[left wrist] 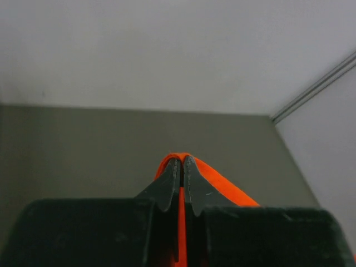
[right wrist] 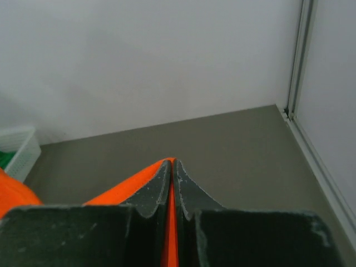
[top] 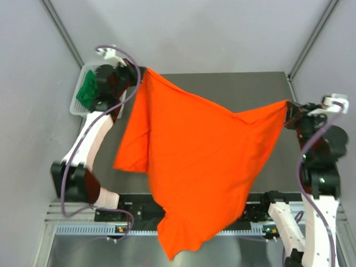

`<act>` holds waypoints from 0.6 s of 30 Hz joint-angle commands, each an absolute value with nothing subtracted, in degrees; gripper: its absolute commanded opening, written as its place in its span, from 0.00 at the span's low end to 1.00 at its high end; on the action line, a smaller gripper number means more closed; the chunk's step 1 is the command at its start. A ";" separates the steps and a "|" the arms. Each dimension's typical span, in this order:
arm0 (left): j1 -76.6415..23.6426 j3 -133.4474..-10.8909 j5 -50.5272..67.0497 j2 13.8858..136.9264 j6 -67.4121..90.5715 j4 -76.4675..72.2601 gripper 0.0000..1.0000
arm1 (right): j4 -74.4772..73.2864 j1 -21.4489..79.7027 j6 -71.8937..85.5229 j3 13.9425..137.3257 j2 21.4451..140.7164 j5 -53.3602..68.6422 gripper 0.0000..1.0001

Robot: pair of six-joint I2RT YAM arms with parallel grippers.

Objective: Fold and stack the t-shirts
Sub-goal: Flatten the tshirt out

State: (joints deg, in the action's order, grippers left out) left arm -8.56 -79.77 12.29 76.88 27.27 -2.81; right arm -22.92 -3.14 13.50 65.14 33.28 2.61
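Observation:
The orange t-shirt [top: 194, 161] hangs spread in the air between my two arms, its lower part drooping over the table's near edge. My left gripper [top: 139, 71] is shut on its far-left corner; the left wrist view shows the gripper [left wrist: 182, 160] with orange cloth [left wrist: 222, 186] pinched between the fingers. At the right, my right gripper [top: 288, 105] is shut on the other corner, and in the right wrist view the gripper [right wrist: 172, 163] clamps orange cloth [right wrist: 119, 186]. The dark green t-shirt [top: 86, 93] lies bunched in the white basket [top: 78, 105] at the far left.
The grey table top [top: 233, 89] lies under the hanging shirt, with white walls close behind and at both sides. The white mesh basket [right wrist: 19, 150] shows at the left edge of the right wrist view. A metal rail [top: 83, 228] runs along the near edge.

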 commanded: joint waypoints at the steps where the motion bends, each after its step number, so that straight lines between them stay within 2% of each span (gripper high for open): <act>1: -8.52 -74.63 15.47 88.88 26.99 -19.55 0.00 | -5.30 -2.99 11.08 55.49 36.28 -1.30 0.00; 3: -8.61 -75.93 16.26 97.34 25.49 -22.49 0.00 | 3.90 -3.08 10.64 49.06 43.02 -1.93 0.00; 5: -8.61 -83.03 18.96 111.05 25.05 -23.20 0.00 | 11.74 -2.99 10.55 44.94 48.92 -1.85 0.00; 6: -8.61 -86.19 19.25 115.44 25.22 -22.94 0.00 | 17.78 -2.99 10.20 44.56 56.18 -2.02 0.00; 7: -8.61 -92.31 19.77 123.75 26.70 -23.29 0.00 | 19.67 -2.99 9.76 44.82 60.25 -2.02 0.00; 10: -8.79 -106.28 22.23 136.35 27.33 -20.22 0.00 | 22.93 -3.08 8.53 49.82 75.03 -2.37 0.00; 14: -8.70 -117.84 22.94 145.10 27.95 -17.24 0.00 | 23.73 -3.16 8.70 57.64 87.61 -1.32 0.00; 18: -8.70 -117.69 22.59 146.25 28.74 -21.07 0.00 | 23.21 -3.43 8.79 62.39 95.69 -1.75 0.00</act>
